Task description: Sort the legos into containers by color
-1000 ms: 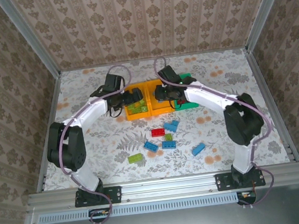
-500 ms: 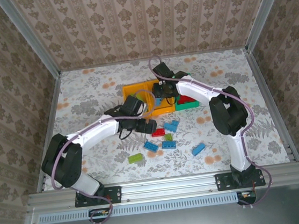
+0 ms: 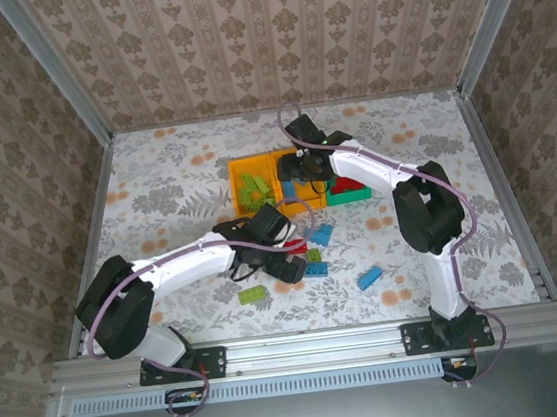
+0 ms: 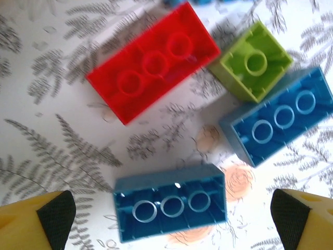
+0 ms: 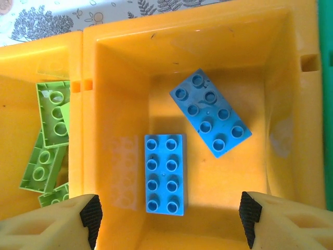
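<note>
1. The right gripper has its jaws apart now; about two seconds ago they were shut. Directly below them a blue brick lies flat in the middle bin, so I think it was just dropped there. An older blue brick lies beside it, turned at an angle.
2. The left gripper has its jaws wide apart and holds nothing. It has come away from the left bin and hangs low over the table, with a loose blue brick between its fingertips. This looks like the next pick.
3. Near that brick lie a red brick, a small green brick and a fourth blue brick, all hollow side up.
4. Farther out, the left bin holds green bricks and the green bin holds red bricks. No colour is mixed. Several bricks still wait on the table, so the sorting is well advanced but not finished.
</note>
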